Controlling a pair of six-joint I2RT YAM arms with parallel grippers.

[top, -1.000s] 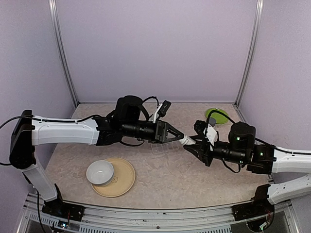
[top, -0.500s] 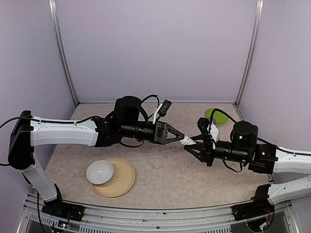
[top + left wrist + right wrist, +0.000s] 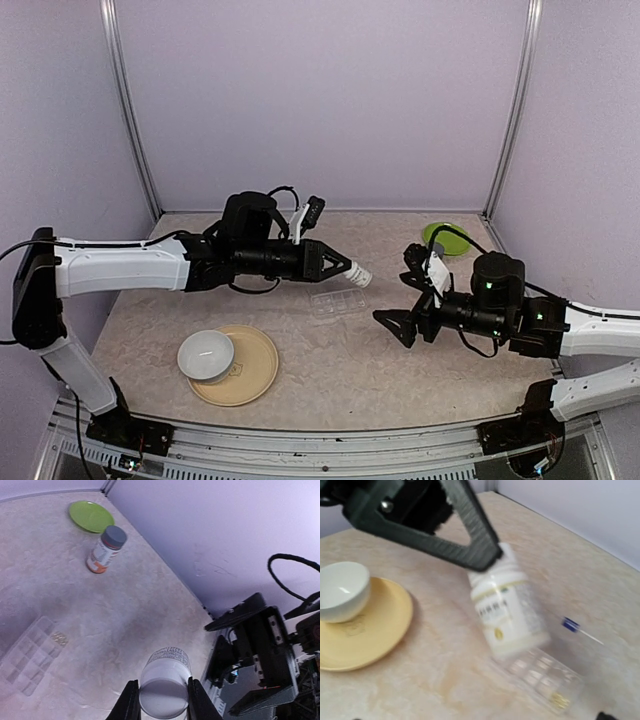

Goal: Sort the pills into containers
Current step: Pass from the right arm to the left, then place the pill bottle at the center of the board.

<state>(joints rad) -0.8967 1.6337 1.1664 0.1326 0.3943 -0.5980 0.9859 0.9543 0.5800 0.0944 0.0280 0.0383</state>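
My left gripper [image 3: 340,268] is shut on a small white bottle [image 3: 356,273], holding it tilted above the table; its fingers clamp the bottle's cap end. Just below the bottle lies the clear pill box [image 3: 337,300] whose compartments are the containers. A small pale cluster of pills [image 3: 60,638] sits in one end compartment [image 3: 560,699]. My right gripper [image 3: 391,329] hangs open to the right of the box, apart from the bottle [image 3: 507,611], with nothing between its fingers.
A white bowl [image 3: 206,355] rests on a yellow plate [image 3: 255,372] at the front left. A green plate [image 3: 446,238] and an orange-labelled, grey-capped bottle [image 3: 105,550] stand at the back right. A thin blue-tipped stick [image 3: 575,627] lies beyond the box.
The right gripper was shut on the bottle's end; it has opened. The left arm has pulled the bottle back to the left.
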